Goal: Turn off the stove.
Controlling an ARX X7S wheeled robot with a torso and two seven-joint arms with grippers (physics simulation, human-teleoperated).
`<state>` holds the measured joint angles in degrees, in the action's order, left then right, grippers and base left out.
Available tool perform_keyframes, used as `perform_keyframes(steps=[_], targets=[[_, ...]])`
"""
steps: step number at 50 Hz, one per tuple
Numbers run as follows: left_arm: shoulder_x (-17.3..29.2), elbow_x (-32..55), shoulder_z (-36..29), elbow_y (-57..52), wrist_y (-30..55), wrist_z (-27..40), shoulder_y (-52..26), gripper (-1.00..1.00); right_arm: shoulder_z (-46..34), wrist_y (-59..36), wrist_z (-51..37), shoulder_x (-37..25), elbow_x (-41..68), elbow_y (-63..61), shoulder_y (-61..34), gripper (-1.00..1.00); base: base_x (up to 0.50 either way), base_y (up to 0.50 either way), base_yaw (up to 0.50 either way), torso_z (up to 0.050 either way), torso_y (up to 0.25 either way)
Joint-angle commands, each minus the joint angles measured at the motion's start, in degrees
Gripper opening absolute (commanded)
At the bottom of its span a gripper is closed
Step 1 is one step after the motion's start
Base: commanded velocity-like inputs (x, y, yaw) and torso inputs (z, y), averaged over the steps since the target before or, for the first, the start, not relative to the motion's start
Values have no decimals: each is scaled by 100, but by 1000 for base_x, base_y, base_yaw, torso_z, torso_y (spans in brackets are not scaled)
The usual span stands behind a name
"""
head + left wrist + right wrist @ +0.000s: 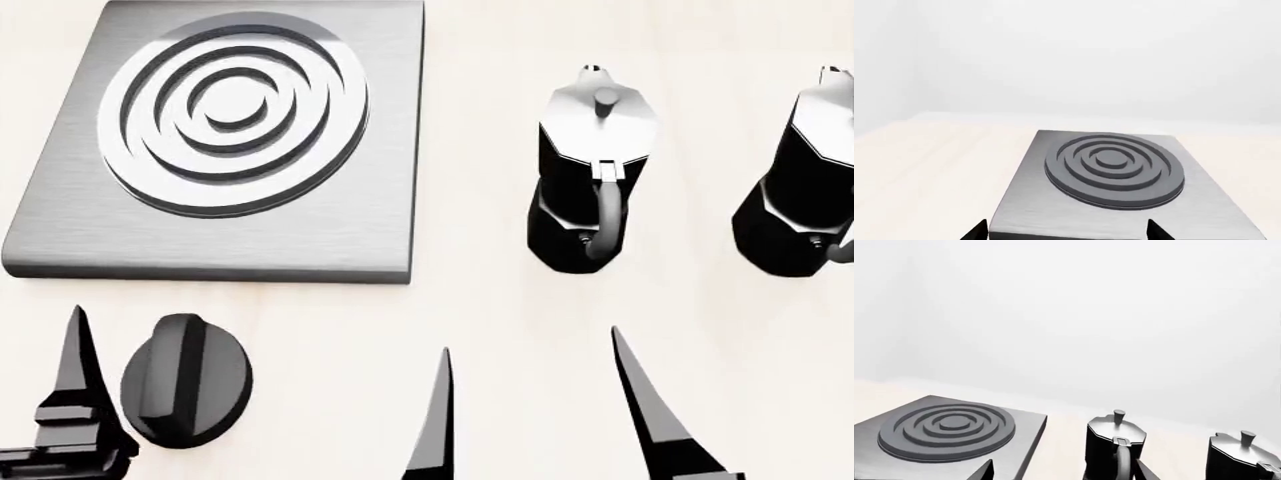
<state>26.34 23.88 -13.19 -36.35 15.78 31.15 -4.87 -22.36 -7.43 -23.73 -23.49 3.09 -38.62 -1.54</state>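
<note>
Stove hardware is seen as a flat square brushed-grey metal plate (360, 190) with a round concentric-ring burner (234, 110), laid toward the far left of a pale cream tabletop (507, 320). Its separate round black knob with a raised bar (186, 380) is found just in front of the plate's near edge, close to the plate's left corner, with the bar standing nearly upright in the head view.

The left gripper (134, 390) is held wide apart beside the knob: one black finger (76, 375) is seen just beside the knob on its left, and whether it touches cannot be told; the other finger is hidden. In the left wrist view two black tips are spread at the plate's near edge. The right gripper (534, 410) is also spread open and holds nothing, its two pointed fingers hanging over bare tabletop in front of the nearer of two black-and-silver moka pots (594, 180).

The second pot (801, 180) stands toward the right edge of the surface. A plain white wall (1067, 315) is seen behind the tabletop. No writing or brand marks can be read.
</note>
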Motion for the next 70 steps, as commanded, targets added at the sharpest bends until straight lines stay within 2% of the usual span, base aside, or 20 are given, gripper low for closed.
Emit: perform_keyframes(steps=[1, 70], targets=[[-22, 119, 202, -432, 52, -84, -96, 100, 171, -208, 184, 114, -71, -101, -319, 100, 0, 0, 0, 0, 0], [143, 1035, 347, -1639, 816, 368, -1011, 100, 68, -1179, 435, 301, 140, -433, -1971, 100, 0, 0, 0, 0, 0]])
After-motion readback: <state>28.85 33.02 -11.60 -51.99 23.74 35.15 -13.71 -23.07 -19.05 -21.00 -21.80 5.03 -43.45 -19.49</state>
